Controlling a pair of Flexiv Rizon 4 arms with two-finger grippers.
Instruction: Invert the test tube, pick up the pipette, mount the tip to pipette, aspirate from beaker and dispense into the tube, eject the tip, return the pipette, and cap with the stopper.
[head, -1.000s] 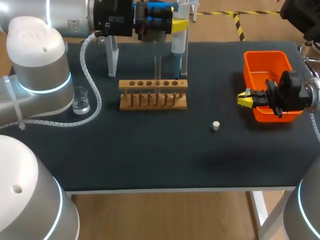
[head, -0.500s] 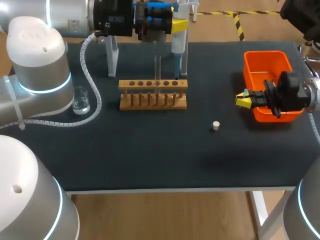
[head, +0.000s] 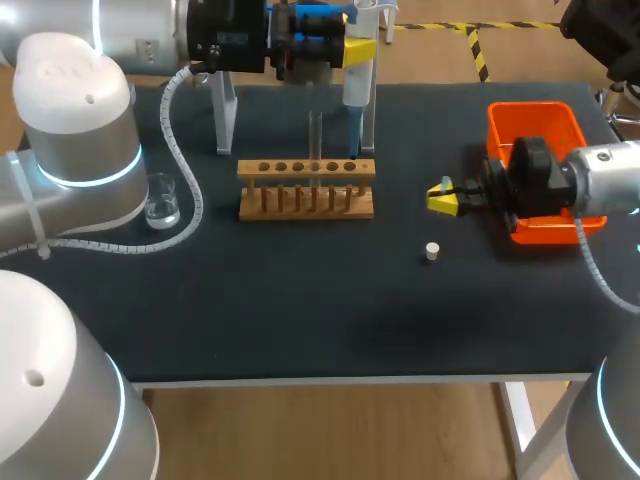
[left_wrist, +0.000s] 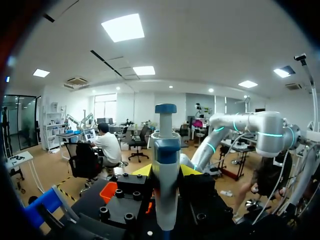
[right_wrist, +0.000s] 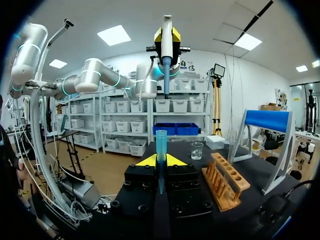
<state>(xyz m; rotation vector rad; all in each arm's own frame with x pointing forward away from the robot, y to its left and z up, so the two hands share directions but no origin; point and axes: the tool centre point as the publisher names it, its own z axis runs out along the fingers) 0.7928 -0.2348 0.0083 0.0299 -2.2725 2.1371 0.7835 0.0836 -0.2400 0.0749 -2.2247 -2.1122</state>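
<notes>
At the back of the table my left gripper (head: 356, 48) is shut on the white and blue pipette (head: 357, 75), holding it upright above the wooden rack (head: 306, 188). The left wrist view shows the pipette (left_wrist: 165, 165) clamped in the left gripper (left_wrist: 166, 171). A clear test tube (head: 315, 135) stands in the rack. My right gripper (head: 442, 199) is right of the rack, shut on a blue pipette tip (right_wrist: 160, 150). The right gripper (right_wrist: 160, 161) faces the pipette (right_wrist: 166, 47). A white stopper (head: 432, 251) lies in front of it. The beaker (head: 161, 200) stands at the left.
An orange bin (head: 535, 125) sits at the right, behind my right wrist. A clear stand (head: 224, 115) rises behind the rack. My left arm's grey links and white cable (head: 180, 170) curve around the beaker.
My right gripper has moved left, away from the orange bin toward the rack, carrying the blue tip. The left arm and pipette have not moved.
</notes>
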